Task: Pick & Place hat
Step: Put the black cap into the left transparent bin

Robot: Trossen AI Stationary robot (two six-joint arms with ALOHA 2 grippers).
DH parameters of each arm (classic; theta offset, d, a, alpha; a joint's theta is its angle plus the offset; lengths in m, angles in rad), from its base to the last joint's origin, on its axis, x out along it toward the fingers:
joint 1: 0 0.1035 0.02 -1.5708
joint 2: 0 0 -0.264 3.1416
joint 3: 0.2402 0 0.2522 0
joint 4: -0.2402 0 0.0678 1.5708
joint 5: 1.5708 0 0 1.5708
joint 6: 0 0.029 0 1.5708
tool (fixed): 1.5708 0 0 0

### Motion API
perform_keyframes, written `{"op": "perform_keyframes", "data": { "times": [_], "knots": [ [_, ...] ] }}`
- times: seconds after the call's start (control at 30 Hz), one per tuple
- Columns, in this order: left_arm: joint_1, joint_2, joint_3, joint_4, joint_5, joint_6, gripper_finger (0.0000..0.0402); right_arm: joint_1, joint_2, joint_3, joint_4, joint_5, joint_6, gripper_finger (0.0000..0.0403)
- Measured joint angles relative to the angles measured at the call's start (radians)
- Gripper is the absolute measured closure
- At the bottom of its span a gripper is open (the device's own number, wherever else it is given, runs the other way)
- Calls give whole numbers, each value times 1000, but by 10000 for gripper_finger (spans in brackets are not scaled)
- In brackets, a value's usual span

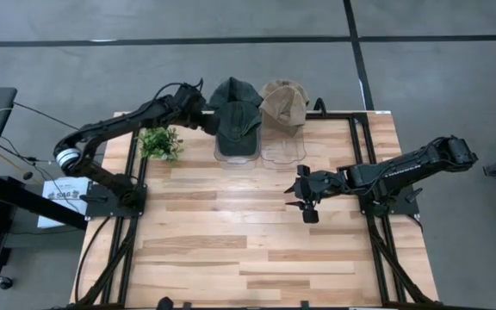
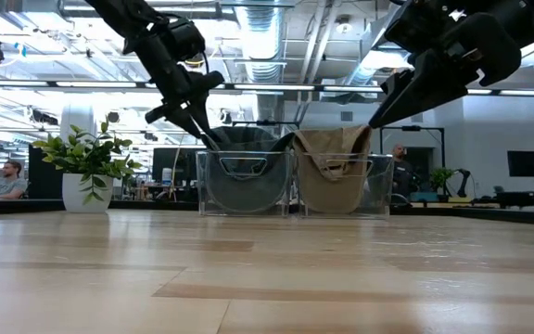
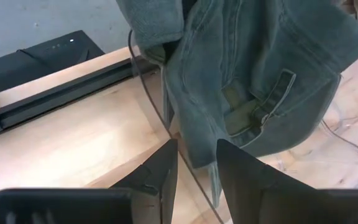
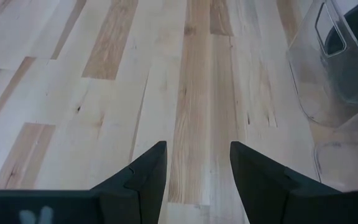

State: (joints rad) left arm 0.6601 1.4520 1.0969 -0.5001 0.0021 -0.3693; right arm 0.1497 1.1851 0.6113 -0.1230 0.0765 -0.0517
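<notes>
Two clear holders stand at the table's far middle. A dark green hat (image 1: 238, 125) lies draped over the left holder (image 1: 235, 155), with another green hat (image 1: 235, 90) behind it. Two tan hats (image 1: 284, 103) sit on the right holder (image 1: 284, 155). My left gripper (image 1: 207, 119) is at the front green hat's left edge and is still part open around it; the left wrist view shows the hat's back strap (image 3: 260, 115). My right gripper (image 1: 304, 196) hangs open over bare wood at the table's right middle. My left gripper has the green hat's lower edge (image 3: 199, 158) between its two parted fingers, not yet pinched, to one side of the back strap. The fingers slant down at it from the table's left. The cloth reaches back between them. The hat lies over the clear holder's rim (image 3: 166, 121), not lifted clear.
A small potted plant (image 1: 160, 142) stands at the far left, close beside my left arm. Black frame rails (image 1: 136, 172) run along the table's left and right sides. The near half of the wooden table (image 1: 248, 250) is bare wood.
</notes>
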Motion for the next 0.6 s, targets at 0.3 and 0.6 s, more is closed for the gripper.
{"op": "perform_keyframes", "data": {
  "times": [0.3,0.6],
  "knots": [
    [-1,44,-1,31,35,-13,293,0,0,0,4,0,0,236],
    [-5,53,-1,54,31,3,331,0,0,0,2,0,0,235]
  ]
}}
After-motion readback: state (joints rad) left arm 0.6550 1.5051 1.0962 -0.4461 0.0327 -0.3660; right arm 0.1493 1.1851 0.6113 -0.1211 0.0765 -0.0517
